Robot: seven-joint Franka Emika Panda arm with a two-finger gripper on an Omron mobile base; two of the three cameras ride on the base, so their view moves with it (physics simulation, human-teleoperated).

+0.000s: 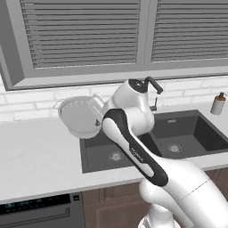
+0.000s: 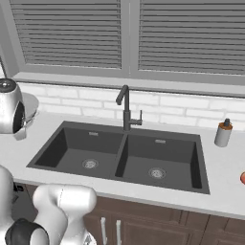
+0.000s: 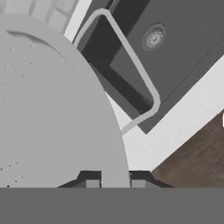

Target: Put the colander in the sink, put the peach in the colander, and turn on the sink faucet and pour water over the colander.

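Over by the left end of the sink point(image 1: 196, 133), up off the pale surface point(image 1: 35, 156): colander point(image 1: 79, 116) held in the air, tilted, with the rim at the top in the left base view, base pointing down toward the surface. Round thing, so no real long axis, just two thin loop handles point(image 3: 131, 57) sticking out on opposite sides, one seen in the hand view crossing in front of the dark basin. Pincer point(image 3: 115, 183) nearly together, clamped on colander rim, with the rim wall running right between the two dark tips. Colander hanging above the surface edge and the far-left corner of the left basin, not down in it.

Around it: sink faucet point(image 2: 126, 109) standing upright at the far side of the sink, right on the centre divider, spout angled toward the left and small lever poking right. Partly hidden behind the arm's white wrist in the left base view. Soap dispenser point(image 2: 223, 133) well apart on the far right of the surface. Peach point(image 2: 243, 178) just peeking in at the right edge of the right base view, on the surface right of the sink. Both basins bare except round drains point(image 2: 90, 163). Louvred window shutters point(image 2: 72, 33) above the wall, wooden cabinet fronts point(image 2: 158, 229) below, dark appliance panel point(image 1: 40, 209) down at the near left.
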